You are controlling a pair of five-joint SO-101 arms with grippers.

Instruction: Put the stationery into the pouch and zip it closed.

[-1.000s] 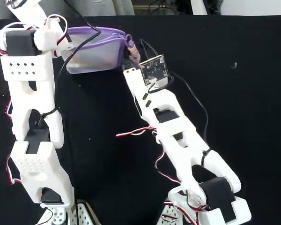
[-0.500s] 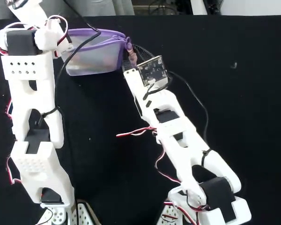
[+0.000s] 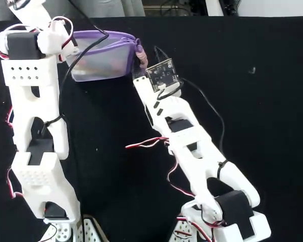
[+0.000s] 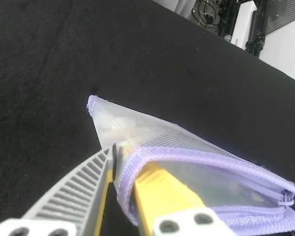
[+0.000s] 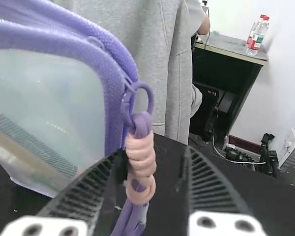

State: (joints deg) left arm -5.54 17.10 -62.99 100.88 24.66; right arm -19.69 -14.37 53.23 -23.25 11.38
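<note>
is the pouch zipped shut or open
Open, it seems: the zip lies parted along the pouch top, and the slider sits at the end, pink pull hanging from it.

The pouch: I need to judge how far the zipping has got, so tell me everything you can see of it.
The pouch is translucent ribbed plastic with a purple fabric zip band and faint shapes inside. It is held band uppermost over the black table. The left gripper is shut on one end. At the other end the zip pull, a purple ring with a pink coiled cord, hangs between the open fingers of the right gripper. The band's two sides look parted.
</note>
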